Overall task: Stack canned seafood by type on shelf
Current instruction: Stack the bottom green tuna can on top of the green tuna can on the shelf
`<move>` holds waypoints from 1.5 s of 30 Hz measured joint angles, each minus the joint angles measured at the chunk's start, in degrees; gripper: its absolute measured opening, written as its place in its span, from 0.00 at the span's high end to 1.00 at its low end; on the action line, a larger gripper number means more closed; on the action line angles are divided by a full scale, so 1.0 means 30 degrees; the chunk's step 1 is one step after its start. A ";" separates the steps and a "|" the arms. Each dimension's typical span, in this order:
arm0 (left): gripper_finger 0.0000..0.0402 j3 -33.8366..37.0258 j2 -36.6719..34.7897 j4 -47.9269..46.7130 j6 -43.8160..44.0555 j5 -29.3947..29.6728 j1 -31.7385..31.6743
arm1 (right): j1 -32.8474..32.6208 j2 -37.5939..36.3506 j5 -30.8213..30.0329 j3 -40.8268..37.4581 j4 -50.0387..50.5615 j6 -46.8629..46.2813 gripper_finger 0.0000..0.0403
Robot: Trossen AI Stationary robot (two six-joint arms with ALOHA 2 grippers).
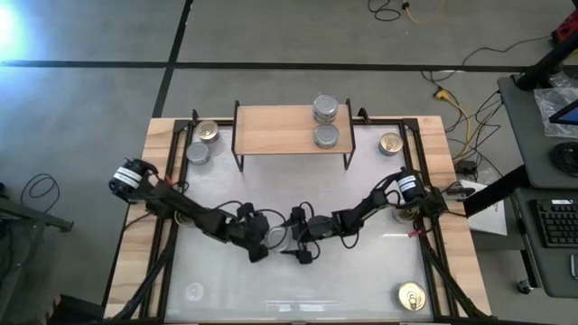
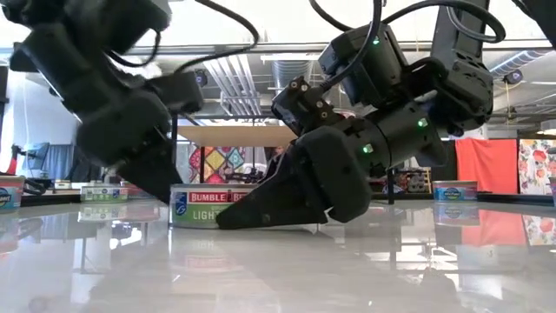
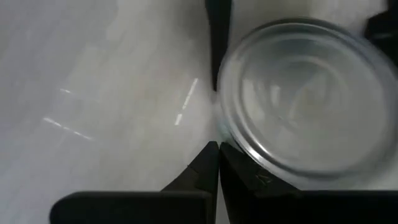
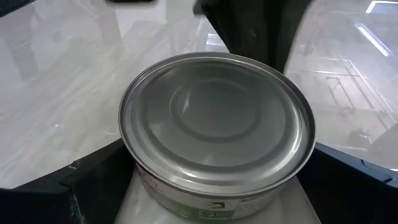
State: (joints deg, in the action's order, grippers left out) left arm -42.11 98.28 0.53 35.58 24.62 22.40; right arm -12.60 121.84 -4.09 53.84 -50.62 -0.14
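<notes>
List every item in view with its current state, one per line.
Left gripper: shut, beside the centre tin, not holding it.
Right gripper: open, fingers on either side of the centre tin.
Centre tin: upright on the table, silver lid sealed.
Shelf: upright, three silver tins on top.
Far-left tins: upright on the table.
Gold-lidded tin: upright, near right corner.

Silver-grey lid on the tin (image 4: 216,127) with a red, white and green label; pale wooden shelf (image 1: 291,129); glossy white worktop (image 1: 361,271).
</notes>
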 joint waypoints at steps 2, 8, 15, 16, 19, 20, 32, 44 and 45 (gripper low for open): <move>1.00 -0.0520 0.0680 -0.0167 -0.0179 0.0254 -0.0011 | 0.0044 0.0000 0.0246 0.0000 -0.0035 0.0029 0.01; 1.00 -0.1886 0.1956 0.0414 -0.0502 0.1049 -0.0185 | 0.0015 0.0109 0.0731 0.0227 -0.0226 -0.0704 0.01; 1.00 -0.2531 0.1383 -0.1337 -0.0555 0.2177 -0.0236 | -0.0087 -0.0066 -0.0027 0.0284 0.0147 -0.0998 0.09; 1.00 -0.2533 0.0905 -0.1742 -0.0525 0.2496 -0.0229 | -0.0044 -0.0113 -0.0139 0.0255 0.0155 -0.1056 0.09; 1.00 -0.2394 -0.0779 -0.2640 -0.0505 0.2552 -0.0142 | 0.0023 -0.0153 -0.0580 0.0255 0.0411 -0.1348 0.09; 1.00 -0.2268 -0.1388 -0.3155 -0.0575 0.2592 -0.0088 | 0.0053 -0.0153 -0.0570 0.0255 0.0578 -0.1384 0.09; 1.00 -0.1931 -0.8121 -0.8236 -0.0388 0.4420 0.1324 | -0.0044 -0.4135 -0.0105 0.0109 0.6700 -0.0314 0.09; 1.00 -0.1877 -1.0804 -0.3825 -0.8545 -0.1643 -0.2808 | 0.3176 -1.5325 -0.1005 -0.0015 1.8088 0.2519 0.09; 1.00 -0.1877 -1.0801 -0.3186 -0.9295 -0.2668 -0.3632 | 0.3838 -1.6095 -0.1008 -0.0015 1.8616 0.2759 0.09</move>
State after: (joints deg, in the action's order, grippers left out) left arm -47.75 65.87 -9.03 7.69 16.61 11.51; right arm -1.09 73.56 -7.11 53.80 5.23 8.14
